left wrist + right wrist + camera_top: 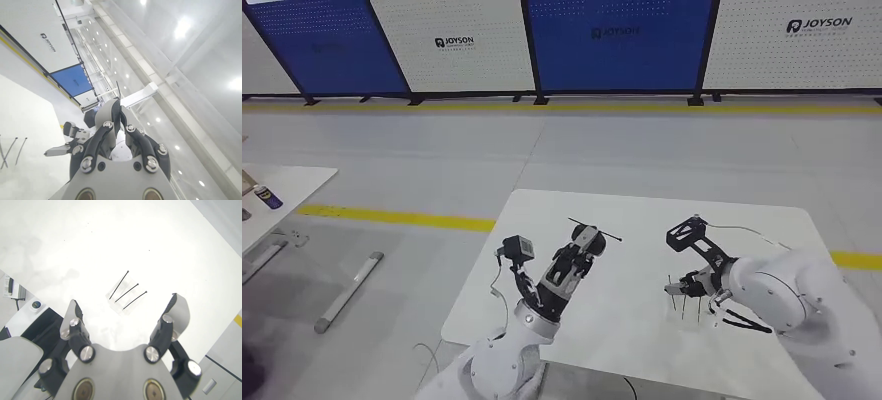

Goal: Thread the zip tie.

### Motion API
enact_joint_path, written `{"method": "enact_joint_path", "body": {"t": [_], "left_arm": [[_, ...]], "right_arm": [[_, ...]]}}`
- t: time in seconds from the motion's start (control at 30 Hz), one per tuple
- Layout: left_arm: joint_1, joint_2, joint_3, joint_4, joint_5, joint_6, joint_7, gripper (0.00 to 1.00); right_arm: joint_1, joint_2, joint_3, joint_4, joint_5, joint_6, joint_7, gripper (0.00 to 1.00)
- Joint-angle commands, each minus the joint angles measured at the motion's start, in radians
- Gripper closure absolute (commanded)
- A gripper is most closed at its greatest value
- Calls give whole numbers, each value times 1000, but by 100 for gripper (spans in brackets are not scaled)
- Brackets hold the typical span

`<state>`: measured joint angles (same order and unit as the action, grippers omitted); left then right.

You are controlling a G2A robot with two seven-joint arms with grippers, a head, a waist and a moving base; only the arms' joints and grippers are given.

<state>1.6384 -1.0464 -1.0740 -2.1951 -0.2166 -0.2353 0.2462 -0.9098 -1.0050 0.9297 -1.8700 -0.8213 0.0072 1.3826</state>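
My left gripper [585, 240] is raised over the middle of the white table [642, 340] and is shut on a thin black zip tie [595, 231]. In the left wrist view the pads [115, 113] press flat together and the zip tie's end [118, 91] sticks out past them. My right gripper [125, 306] hangs open above three more black zip ties [128, 292], which sit side by side in a clear block on the table. In the top view that gripper [684, 288] is at the table's right, with the ties [683, 302] just below it.
The table's front edge lies close to both arms. A second white table [282, 190] with a small can [267, 197] stands at the far left. A metal bar [347, 290] lies on the floor between the tables. Blue and white partitions [622, 45] close off the back.
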Motion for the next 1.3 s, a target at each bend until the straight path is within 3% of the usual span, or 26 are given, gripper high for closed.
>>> {"method": "enact_joint_path", "body": {"t": [0.0, 0.07, 0.2, 0.4, 0.67, 0.8, 1.07, 1.17, 1.23, 1.27], "left_arm": [[30, 3, -30, -19, 12, -4, -12, 100], [47, 5, -45, -12, 25, 10, -21, 100], [44, 0, -32, 64, 86, 76, -32, 100], [27, -13, 8, 193, 131, 90, -17, 100], [-9, -37, 68, 350, 168, 77, 30, 100], [-22, -46, 81, 384, 172, 73, 44, 100], [-21, -48, 84, 384, 164, 71, 43, 100], [-21, -48, 84, 384, 164, 71, 43, 100], [-21, -48, 84, 384, 164, 71, 43, 100], [-21, -48, 84, 384, 164, 71, 43, 100]], "right_arm": [[0, 0, 0, 0, 0, 0, 0, 0], [0, 0, 0, 0, 0, 0, 0, 0], [0, 0, 0, 0, 0, 0, 0, 0], [0, 0, 0, 0, 0, 0, 0, 0], [0, 0, 0, 0, 0, 0, 0, 0], [0, 0, 0, 0, 0, 0, 0, 0], [0, 0, 0, 0, 0, 0, 0, 0], [3, 1, 5, 22, 22, 35, 7, 0], [21, 2, 3, 38, 98, 115, 7, 0], [36, 4, -3, 45, 129, 130, 7, 0]]}}
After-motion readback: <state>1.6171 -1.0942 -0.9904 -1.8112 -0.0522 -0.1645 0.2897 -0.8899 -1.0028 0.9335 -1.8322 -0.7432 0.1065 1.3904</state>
